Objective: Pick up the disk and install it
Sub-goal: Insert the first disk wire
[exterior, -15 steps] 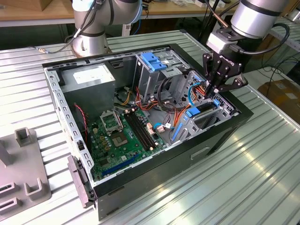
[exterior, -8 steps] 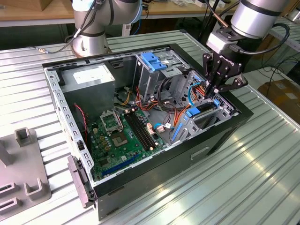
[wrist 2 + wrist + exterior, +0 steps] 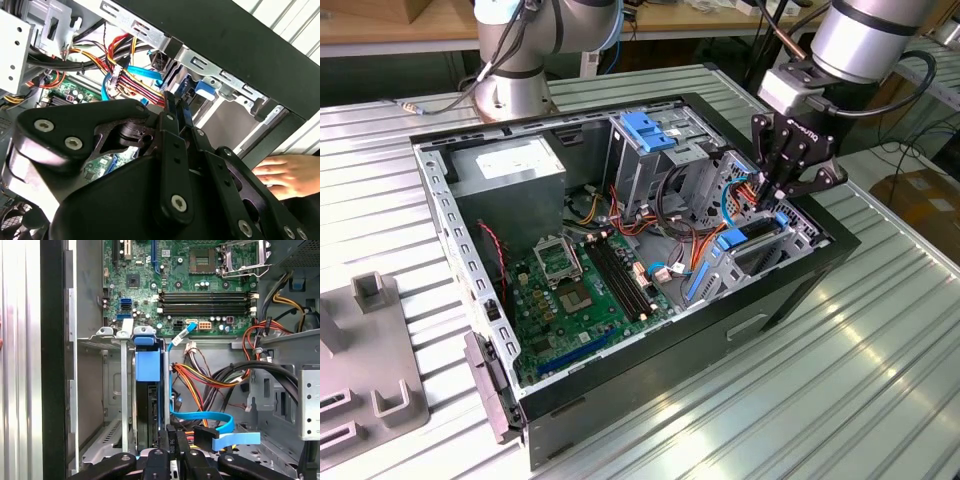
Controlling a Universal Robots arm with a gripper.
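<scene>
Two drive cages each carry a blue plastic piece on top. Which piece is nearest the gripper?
The blue rail on the disk, standing in the bay beside the gripper. The larger blue latch sits atop the other drive cage, farther away.

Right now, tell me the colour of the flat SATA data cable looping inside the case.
Light blue; the SATA data cable shows best in the first wrist view.

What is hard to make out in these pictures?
Disk: first wrist view, its near end is hidden behind the tool.
A person's hand: second wrist view, cut off by the picture's edge.
Power supply's label: exterior view, print too small.
</scene>
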